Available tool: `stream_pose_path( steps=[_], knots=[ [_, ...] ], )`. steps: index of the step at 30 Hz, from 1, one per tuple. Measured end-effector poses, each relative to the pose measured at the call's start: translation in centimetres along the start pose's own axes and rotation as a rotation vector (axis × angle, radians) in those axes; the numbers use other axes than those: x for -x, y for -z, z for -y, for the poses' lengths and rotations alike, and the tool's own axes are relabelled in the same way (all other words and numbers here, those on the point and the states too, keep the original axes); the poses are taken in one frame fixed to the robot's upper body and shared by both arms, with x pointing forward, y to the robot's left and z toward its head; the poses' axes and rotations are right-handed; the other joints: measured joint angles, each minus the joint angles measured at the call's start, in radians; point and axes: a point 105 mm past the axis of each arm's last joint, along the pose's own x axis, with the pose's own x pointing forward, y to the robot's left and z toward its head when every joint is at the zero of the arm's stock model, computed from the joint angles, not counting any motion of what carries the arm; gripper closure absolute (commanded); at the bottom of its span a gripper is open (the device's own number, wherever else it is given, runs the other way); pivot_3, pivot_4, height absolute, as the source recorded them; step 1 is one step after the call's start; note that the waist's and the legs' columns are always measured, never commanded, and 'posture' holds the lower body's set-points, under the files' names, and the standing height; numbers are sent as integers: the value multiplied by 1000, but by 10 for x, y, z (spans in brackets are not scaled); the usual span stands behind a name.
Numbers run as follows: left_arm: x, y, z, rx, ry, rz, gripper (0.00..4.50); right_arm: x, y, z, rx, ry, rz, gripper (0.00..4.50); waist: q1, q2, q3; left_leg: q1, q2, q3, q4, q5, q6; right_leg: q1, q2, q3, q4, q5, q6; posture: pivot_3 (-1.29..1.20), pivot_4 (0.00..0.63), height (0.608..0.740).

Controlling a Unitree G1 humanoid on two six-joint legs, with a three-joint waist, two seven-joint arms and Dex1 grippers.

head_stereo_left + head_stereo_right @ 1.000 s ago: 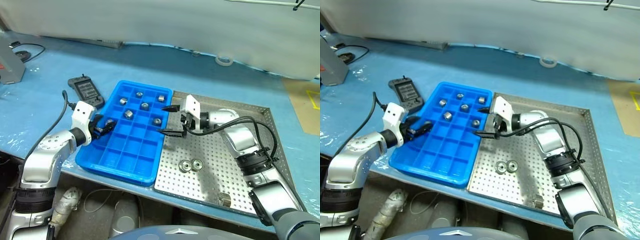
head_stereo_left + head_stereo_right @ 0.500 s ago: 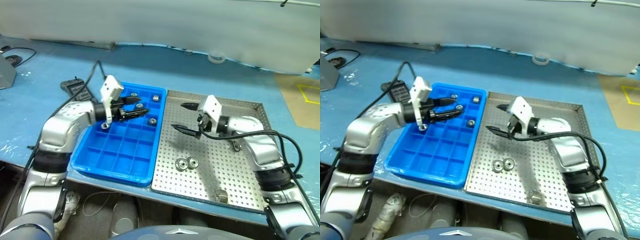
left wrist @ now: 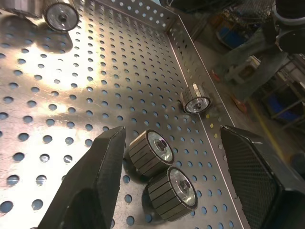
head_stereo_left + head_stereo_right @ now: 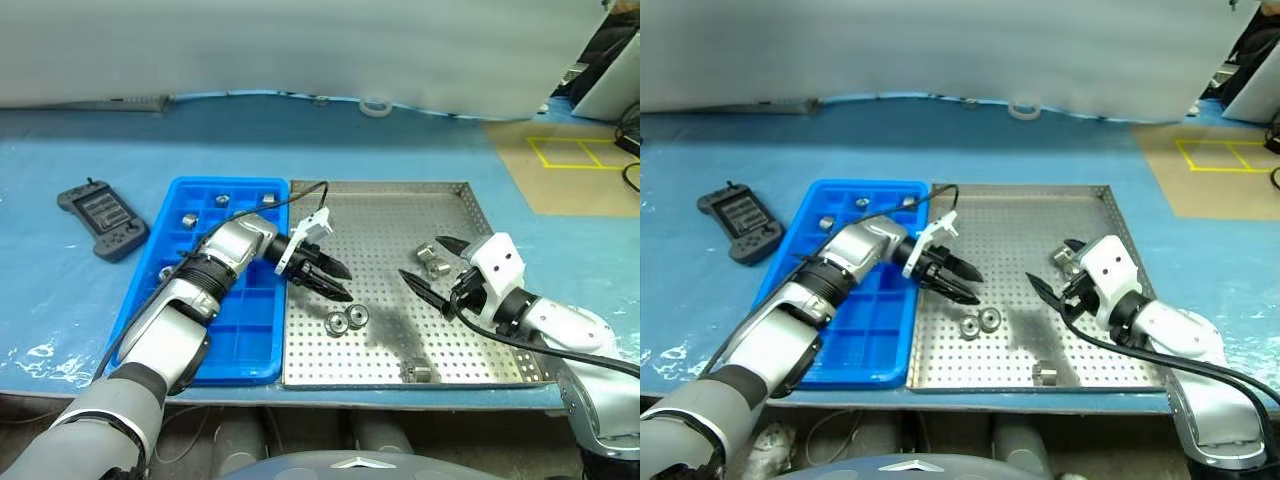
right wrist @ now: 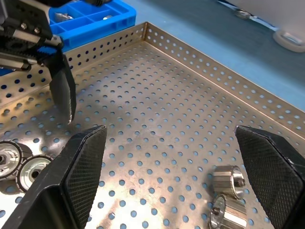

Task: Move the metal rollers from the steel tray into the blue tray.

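The left gripper [image 4: 328, 279] has swung from the blue tray [image 4: 150, 300] over the steel tray [image 4: 455, 195], jaws apart and empty, a roller pair [image 4: 346, 320] at its 5 o'clock; the right gripper [image 4: 432, 268] gapes wide, empty.

Centre of the frame: one steel tray [image 4: 380, 230] holding five metal rollers [image 4: 337, 321], namely a touching pair at lower centre, a second pair [image 4: 432, 260] at right of centre, and a single one [image 4: 415, 373] by the tray's lower rim. Left of centre: one blue tray [image 4: 235, 182], with at least four rollers [image 4: 223, 200] visible in its compartments; an arm covers part of the grid. Also one dark handheld controller [image 4: 102, 218] at far left and one tape ring [image 4: 376, 106] at top centre.
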Motion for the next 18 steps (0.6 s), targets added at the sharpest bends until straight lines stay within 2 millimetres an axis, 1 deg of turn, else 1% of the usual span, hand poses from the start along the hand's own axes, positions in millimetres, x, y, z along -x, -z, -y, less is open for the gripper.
stream_pose_path(
  steps=[1, 3, 6, 8, 12, 18],
  knots=[
    [-2, 3, 0, -4, 13, -18, 1195, 4, 1, -1, -5, 20, -8, 0, -11, 1, -1, -1, 0, 0, 1, -1, 2, 1, 0, 0, -1, 0, 0, -556, 150, 740],
    [-8, 13, 1, 2, 44, -60, 1195, 9, 6, -7, -21, 33, -25, 0, -16, 2, -1, -1, -1, 1, 2, -3, 5, 2, -1, 0, -2, 0, 0, -557, 150, 740],
    [-18, 19, 2, -13, 68, -102, 1195, 11, 8, -7, -22, 53, -35, 0, -25, 3, -2, -1, -2, 2, 4, -5, 7, 2, -2, 2, -2, 0, 0, -554, 150, 740],
    [-24, 29, 1, 10, 66, -130, 1195, 11, 8, -7, -20, 65, -36, 0, -34, 3, -2, -1, -1, 2, 5, -5, 8, 3, -2, 2, -2, 0, 0, -552, 150, 740],
    [-28, 32, -2, 8, 47, -153, 1195, 10, 8, -6, -14, 71, -39, 0, -42, 8, -6, 0, -2, 2, 6, -5, 8, 4, -2, 3, -3, 0, 0, -546, 150, 740],
    [-33, 32, 0, -8, 40, -162, 1195, 11, 8, -5, -3, 69, -43, 0, -46, 9, -6, 0, -2, 2, 6, -6, 9, 4, -2, 3, -5, 0, 0, -542, 150, 740]
  ],
)
